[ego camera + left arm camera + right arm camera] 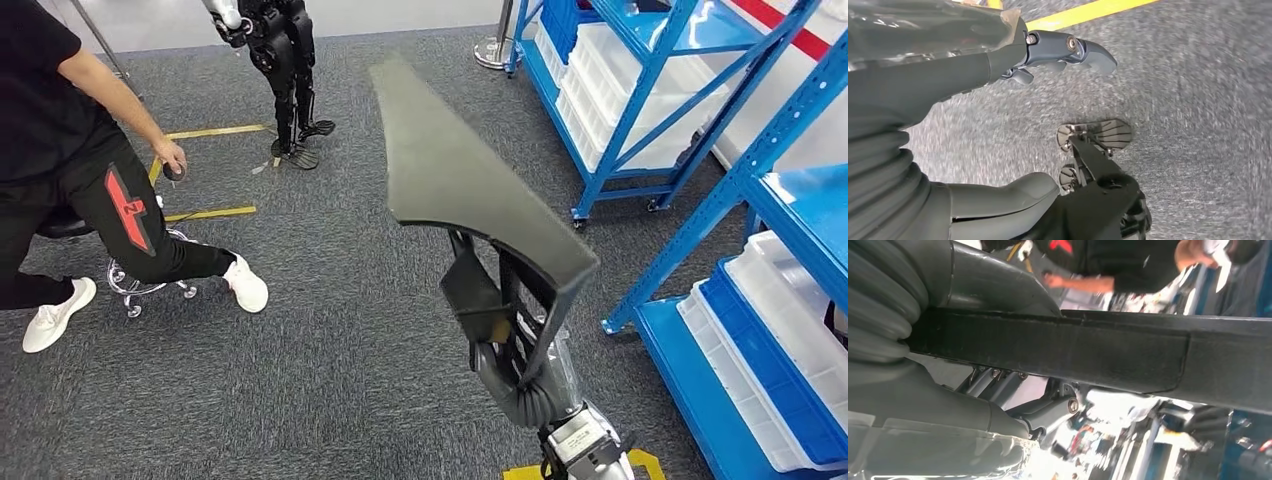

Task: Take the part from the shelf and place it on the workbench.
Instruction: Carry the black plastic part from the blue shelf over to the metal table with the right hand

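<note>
Even, bright overhead light fills the head view, with soft, short shadows under the seated person and the standing robot at upper centre. The blue shelving at right gleams with pale glare. In the left wrist view the grey carpet smears with motion blur toward the right edge. The right wrist view is blown out and unfocused behind the dark part.

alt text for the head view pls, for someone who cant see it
The robot's right hand holds a long dark grey part upright over grey carpet. Blue shelving with white bins stands to the right; a seated person and another robot's legs are on the left.
</note>
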Controlling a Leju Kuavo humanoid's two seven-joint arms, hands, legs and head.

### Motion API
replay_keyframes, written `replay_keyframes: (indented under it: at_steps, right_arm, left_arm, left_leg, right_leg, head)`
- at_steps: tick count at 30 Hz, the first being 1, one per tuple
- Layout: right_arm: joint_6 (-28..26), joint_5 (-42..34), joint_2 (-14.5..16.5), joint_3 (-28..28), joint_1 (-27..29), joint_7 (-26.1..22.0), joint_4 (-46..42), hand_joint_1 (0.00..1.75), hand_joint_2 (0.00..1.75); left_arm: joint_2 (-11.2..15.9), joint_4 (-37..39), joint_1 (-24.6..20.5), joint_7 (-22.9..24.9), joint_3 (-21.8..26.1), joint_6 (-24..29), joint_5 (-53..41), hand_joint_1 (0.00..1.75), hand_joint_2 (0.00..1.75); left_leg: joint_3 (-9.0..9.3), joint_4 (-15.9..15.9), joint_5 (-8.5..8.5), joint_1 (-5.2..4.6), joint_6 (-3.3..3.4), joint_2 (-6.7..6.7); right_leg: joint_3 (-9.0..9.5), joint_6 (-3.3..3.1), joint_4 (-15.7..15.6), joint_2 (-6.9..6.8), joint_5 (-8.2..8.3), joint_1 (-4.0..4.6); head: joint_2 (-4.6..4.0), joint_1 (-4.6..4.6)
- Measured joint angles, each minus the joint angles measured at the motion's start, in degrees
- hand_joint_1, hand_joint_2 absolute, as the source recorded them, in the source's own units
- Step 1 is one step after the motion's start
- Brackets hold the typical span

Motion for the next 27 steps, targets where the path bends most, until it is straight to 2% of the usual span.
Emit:
replay_keyframes:
  at_steps: [1,3,4,5,6,8,9,10,12,13,15,17,18,19,20,21,22,24,26,27]
  right_arm:
    - [0.3,-0.24,-0.02,0.0,-0.37,0.39,0.28,1.75,1.75]
    - [0.68,-0.86,-0.08,0.01,-0.93,1.07,1.19,1.75,1.75]
    - [0.68,-1.16,-0.13,0.01,-1.08,1.25,1.73,1.75,1.75]
    - [0.59,-1.5,-0.19,0.01,-1.14,1.33,2.23,1.75,1.75]
    - [0.37,-1.79,-0.25,0.04,-1.15,1.35,2.65,1.75,1.75]
    - [-0.51,-2.18,-0.4,0.2,-1.11,1.24,3.28,1.75,1.75]
    - [-1.13,-2.33,-0.49,0.31,-0.97,1.16,3.53,1.75,1.75]
    - [-1.82,-2.48,-0.57,0.4,-0.69,1.1,3.78,1.75,1.75]
    - [-3.19,-2.77,-0.67,0.55,0.03,1.05,4.17,1.75,1.75]
    - [-3.81,-2.88,-0.68,0.66,0.3,1.05,4.32,1.75,1.75]
    - [-4.79,-3.03,-0.7,1.0,0.82,1.05,4.46,1.75,1.75]
    - [-5.46,-3.08,-0.76,1.26,1.75,1.09,4.57,1.75,1.75]
    - [-5.78,-3.07,-0.81,1.33,2.24,1.17,4.66,1.75,1.75]
    - [-6.14,-3.03,-0.87,1.37,2.63,1.39,4.77,1.75,1.75]
    - [-6.6,-2.98,-0.91,1.45,3.01,1.73,4.87,1.75,1.75]
    - [-7.11,-2.94,-0.92,1.57,3.43,2.15,4.92,1.75,1.75]
    - [-7.64,-2.9,-0.93,1.71,3.9,2.61,4.94,1.75,1.75]
    - [-8.4,-2.85,-1.03,2.05,4.76,3.32,4.96,1.75,1.75]
    - [-8.46,-2.5,-1.23,2.46,4.9,4.06,5.05,1.75,1.75]
    - [-8.17,-2.14,-1.33,2.71,4.7,4.51,5.15,1.75,1.75]
  left_arm:
    - [-0.07,0.01,0.05,0.56,0.09,0.04,0.23,0.0,1.75]
    - [-0.15,0.03,0.07,2.17,0.3,0.13,0.45,0.0,1.75]
    - [-0.19,0.04,0.17,3.01,0.36,0.16,0.32,0.0,1.75]
    - [-0.2,0.05,0.32,3.96,0.38,0.15,0.1,0.0,1.75]
    - [-0.18,0.06,0.51,4.92,0.39,0.15,-0.24,0.0,1.75]
    - [0.09,0.06,0.88,6.88,0.38,0.15,-1.27,0.0,1.75]
    - [0.35,0.06,1.06,7.82,0.32,0.15,-1.99,0.0,1.75]
    - [0.64,0.07,1.28,8.61,0.22,0.16,-2.7,0.0,1.75]
    - [1.15,0.08,1.87,9.59,-0.01,0.15,-3.95,0.0,1.75]
    - [1.36,0.08,2.17,9.85,-0.09,0.15,-4.42,0.0,1.75]
    - [1.66,0.09,2.48,10.08,-0.35,0.12,-5.14,0.0,1.75]
    - [1.76,0.1,2.42,10.15,-0.85,0.09,-5.65,0.0,1.75]
    - [1.77,0.11,2.4,10.17,-1.11,0.07,-5.95,0.0,1.75]
    - [1.77,0.12,2.44,10.17,-1.35,0.05,-6.31,0.0,1.75]
    - [1.76,0.13,2.52,10.06,-1.61,0.03,-6.8,0.0,1.75]
    - [1.76,0.14,2.58,9.77,-1.97,0.01,-7.37,0.0,1.75]
    - [1.77,0.15,2.61,9.24,-2.39,0.01,-7.93,0.0,1.75]
    - [1.75,0.15,2.46,7.35,-3.21,0.0,-8.63,0.0,1.75]
    - [1.64,0.15,2.18,4.52,-3.75,-0.01,-8.56,0.0,1.75]
    - [1.56,0.15,2.08,2.93,-3.9,-0.02,-8.23,0.0,1.75]
  left_leg:
    - [0.1,-0.15,0.18,0.12,0.1,-0.58]
    - [-0.05,-0.14,0.27,0.19,0.22,-2.0]
    - [-0.08,-0.11,0.28,0.23,0.2,-2.77]
    - [-0.04,-0.07,0.27,0.29,0.15,-3.54]
    - [0.04,-0.01,0.22,0.4,0.01,-4.35]
    - [0.02,0.4,-0.01,0.49,-0.56,-5.83]
    - [-0.12,0.65,-0.18,0.44,-0.93,-6.48]
    - [-0.32,0.83,-0.29,0.38,-1.25,-7.0]
    - [-0.62,0.79,-0.33,0.53,-1.81,-7.82]
    - [-0.75,0.94,-0.45,0.71,-2.07,-7.61]
    - [-2.01,3.48,-2.01,0.81,-2.58,-5.04]
    - [-5.38,10.22,-5.42,0.82,-2.91,-1.96]
    - [-7.37,14.0,-6.94,0.9,-3.0,-1.34]
    - [-8.78,16.57,-7.61,0.94,-3.02,-1.1]
    - [-9.29,17.29,-7.27,0.94,-2.96,-0.97]
    - [-8.58,15.68,-5.87,0.92,-2.79,-0.8]
    - [-6.89,12.33,-3.92,0.86,-2.48,-0.32]
    - [-3.05,4.97,-1.04,0.39,-1.75,1.69]
    - [-1.65,2.05,-0.57,-0.17,-1.35,2.65]
    - [-1.68,1.91,-0.58,-0.33,-1.24,2.12]
  right_leg:
    - [-1.61,-0.13,3.32,1.48,-1.55,-0.17]
    - [-5.5,-0.2,11.14,2.54,-4.62,-0.43]
    - [-6.63,0.08,13.27,2.6,-5.13,-0.58]
    - [-6.69,0.59,13.23,2.64,-4.69,-0.73]
    - [-5.48,1.28,10.62,2.82,-3.29,-0.95]
    - [-1.7,2.51,2.35,4.55,0.1,-1.49]
    - [-0.22,2.58,-0.83,5.37,1.26,-1.66]
    - [0.52,2.33,-2.45,5.97,1.76,-1.68]
    - [0.85,1.26,-2.88,5.52,1.9,-1.45]
    - [0.9,0.84,-2.95,5.15,1.99,-1.47]
    - [1.05,0.08,-3.09,4.23,2.06,-1.53]
    - [1.24,-0.51,-3.15,2.98,1.84,-1.29]
    - [1.33,-0.76,-3.14,2.26,1.69,-1.11]
    - [1.43,-0.93,-3.14,1.61,1.56,-0.96]
    - [1.56,-1.09,-3.14,0.98,1.43,-0.84]
    - [1.75,-1.17,-3.13,0.4,1.28,-0.75]
    - [1.99,-1.19,-3.14,-0.16,1.11,-0.67]
    - [2.43,-0.93,-3.12,-1.14,0.68,-0.32]
    - [2.65,-0.46,-3.15,-1.99,0.34,-0.03]
    - [2.75,-0.21,-3.23,-2.45,0.25,0.02]
  head:
    - [0.0,0.07]
    - [0.0,0.17]
    - [0.0,0.16]
    - [0.0,0.17]
    - [0.0,0.16]
    - [0.0,0.21]
    - [0.0,0.24]
    - [0.0,0.24]
    - [0.0,0.24]
    - [0.0,0.22]
    - [0.0,0.04]
    - [0.0,-0.18]
    - [0.0,-0.24]
    - [0.0,-0.23]
    - [0.0,-0.24]
    - [0.0,-0.24]
    - [0.0,-0.23]
    - [0.0,-0.21]
    - [0.0,-0.18]
    - [0.0,-0.18]
